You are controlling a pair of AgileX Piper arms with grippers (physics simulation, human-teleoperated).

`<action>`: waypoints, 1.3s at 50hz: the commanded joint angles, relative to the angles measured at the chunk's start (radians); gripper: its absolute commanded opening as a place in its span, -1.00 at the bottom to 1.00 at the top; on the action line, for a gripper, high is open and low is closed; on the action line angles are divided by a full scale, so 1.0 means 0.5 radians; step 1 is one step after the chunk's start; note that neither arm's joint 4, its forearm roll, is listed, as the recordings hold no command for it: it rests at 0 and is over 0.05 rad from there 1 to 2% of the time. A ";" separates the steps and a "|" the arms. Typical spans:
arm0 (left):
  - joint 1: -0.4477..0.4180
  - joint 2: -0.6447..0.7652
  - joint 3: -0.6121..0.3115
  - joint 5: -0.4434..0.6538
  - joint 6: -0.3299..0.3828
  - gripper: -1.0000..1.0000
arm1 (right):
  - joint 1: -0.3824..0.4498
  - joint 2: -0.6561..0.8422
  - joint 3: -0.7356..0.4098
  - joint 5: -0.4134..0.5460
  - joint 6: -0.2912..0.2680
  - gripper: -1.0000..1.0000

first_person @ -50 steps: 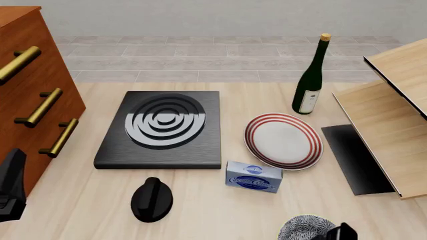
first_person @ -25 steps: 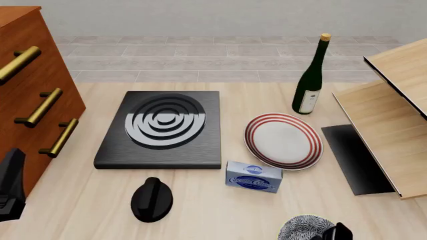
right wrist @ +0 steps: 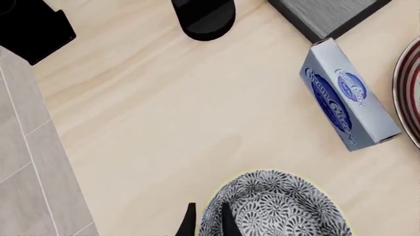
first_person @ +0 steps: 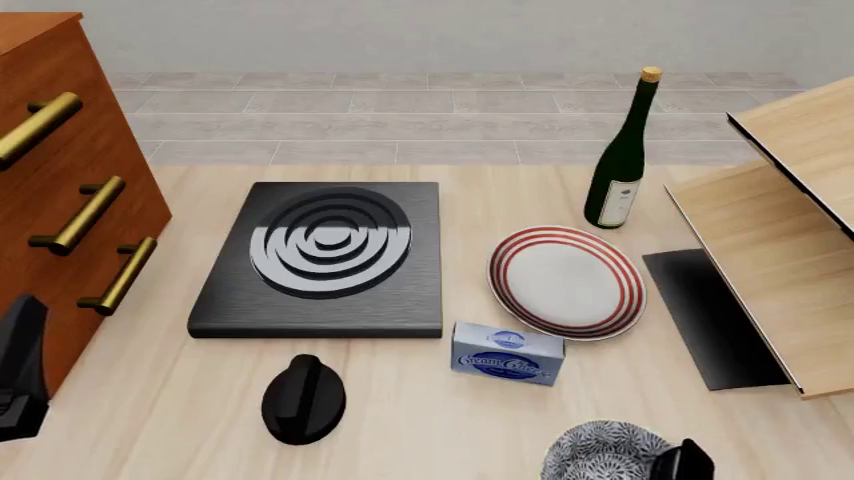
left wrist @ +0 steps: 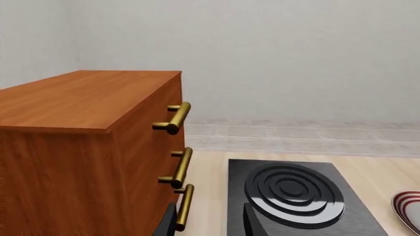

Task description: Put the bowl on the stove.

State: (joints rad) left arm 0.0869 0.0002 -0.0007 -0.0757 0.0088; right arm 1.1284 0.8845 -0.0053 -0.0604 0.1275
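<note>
While the left wrist view shows only the cabinet, the stove point(left wrist: 295, 199) and the plate's edge, we cannot tell that arm's finger state. From the front, the bowl point(first_person: 601, 452) sits at the counter's near edge, right-arm side. Right wrist: fingers point(right wrist: 190, 221) straddle its rim, grip unconfirmed.

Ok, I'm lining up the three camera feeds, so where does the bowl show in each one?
Front view: the bowl is at the bottom edge, right of centre, below the cream cheese box.
Right wrist view: it fills the lower middle, at the fingertips.
Left wrist view: not in it.
Shared landmark: the stove, at least partly visible in all three.
</note>
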 commanded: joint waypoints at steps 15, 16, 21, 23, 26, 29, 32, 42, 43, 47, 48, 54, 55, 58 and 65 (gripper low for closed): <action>0.040 0.000 0.000 -0.017 -0.024 1.00 | -0.058 -0.295 -0.126 0.454 -0.351 -1.00; 0.043 0.000 0.000 -0.018 -0.026 1.00 | -0.053 -0.306 -0.138 0.475 -0.357 -1.00; 0.051 0.000 0.000 -0.024 -0.034 1.00 | -0.044 -0.321 -0.181 0.526 -0.400 -1.00; 0.054 0.000 0.000 -0.025 -0.035 1.00 | -0.049 -0.335 -0.192 0.548 -0.436 -1.00; 0.058 0.000 0.000 -0.027 -0.037 1.00 | -0.053 -0.357 -0.216 0.589 -0.459 -1.00; 0.061 0.000 0.000 -0.031 -0.039 1.00 | -0.075 -0.399 -0.233 0.646 -0.524 -1.00; 0.062 0.000 0.000 -0.033 -0.042 1.00 | -0.098 -0.450 -0.253 0.715 -0.569 -1.00; 0.059 0.000 -0.001 -0.036 -0.044 1.00 | -0.171 -0.568 -0.277 0.866 -0.749 -1.00; 0.060 0.000 -0.001 -0.036 -0.047 1.00 | -0.170 -0.576 -0.286 0.880 -0.752 -1.00; 0.059 0.000 0.001 -0.041 -0.047 1.00 | -0.189 -0.619 -0.313 0.942 -0.814 -1.00; 0.056 0.000 0.001 -0.043 -0.046 1.00 | -0.194 -0.635 -0.321 0.962 -0.837 -1.00; 0.054 0.000 0.001 -0.049 -0.047 1.00 | -0.217 -0.700 -0.348 1.043 -0.906 -1.00; 0.053 0.000 0.001 -0.049 -0.048 1.00 | -0.217 -0.707 -0.348 1.049 -0.915 -1.00; 0.048 0.000 0.001 -0.052 -0.049 1.00 | -0.224 -0.733 -0.365 1.086 -0.952 -1.00; 0.047 0.000 0.001 -0.064 -0.058 1.00 | -0.246 -0.814 -0.426 1.178 -1.054 -1.00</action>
State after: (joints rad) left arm 0.1123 0.0001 -0.0003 -0.1014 -0.0164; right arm 1.0209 0.5291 -0.1823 0.4679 -0.3379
